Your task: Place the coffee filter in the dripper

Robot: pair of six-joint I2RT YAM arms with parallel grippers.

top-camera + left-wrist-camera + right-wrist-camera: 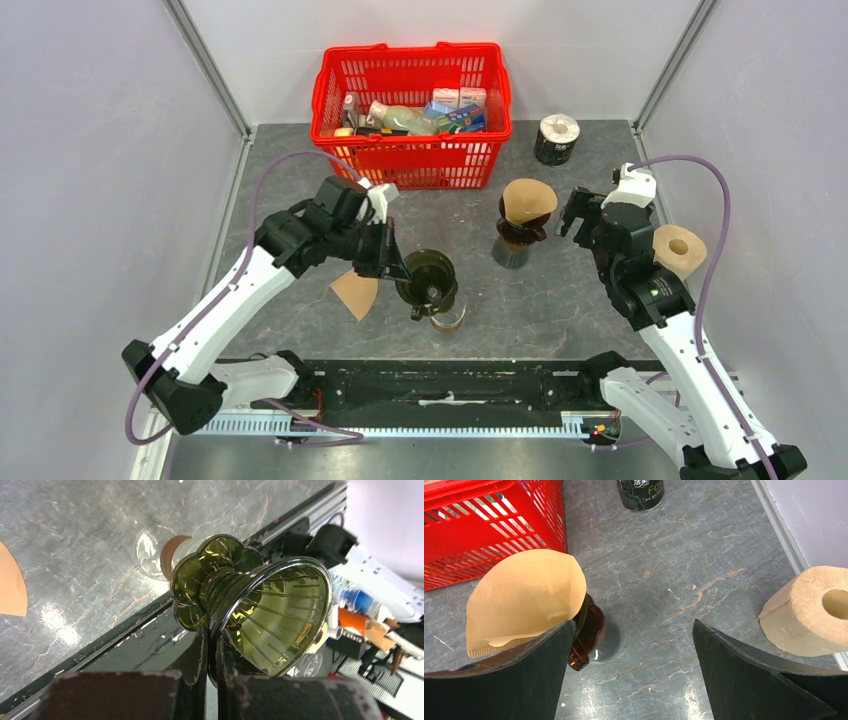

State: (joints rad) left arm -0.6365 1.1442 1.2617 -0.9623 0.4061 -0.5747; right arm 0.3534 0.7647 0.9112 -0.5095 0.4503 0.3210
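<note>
1. Our left gripper (402,268) is pinched together on the rim of the green dripper (428,277). Its two fingers (197,655) nearly meet, with only the thin wall between them.
2. The green dripper sticks out past the fingertips at a tilt. In the left wrist view its ribbed mouth faces sideways and its scalloped foot points away from the fingers.
3. The coffee filter (355,293) lies flat on the table (560,300), just beside the left gripper on its outer side. It is apart from the dripper and nothing touches it.
4. A clear glass piece (447,318) sits on the table close beyond the dripper's foot.
5. Our right gripper (634,670) stands spread wide with nothing between its fingers.
6. Just ahead of its left finger stands a brown dripper (586,625) with a second filter (524,597) seated in it. We cannot tell whether the finger touches the paper.
7. A paper roll (809,615) lies off its right finger. A black can (641,490) stands well ahead, and a red basket (484,525) is ahead to the left.
</note>
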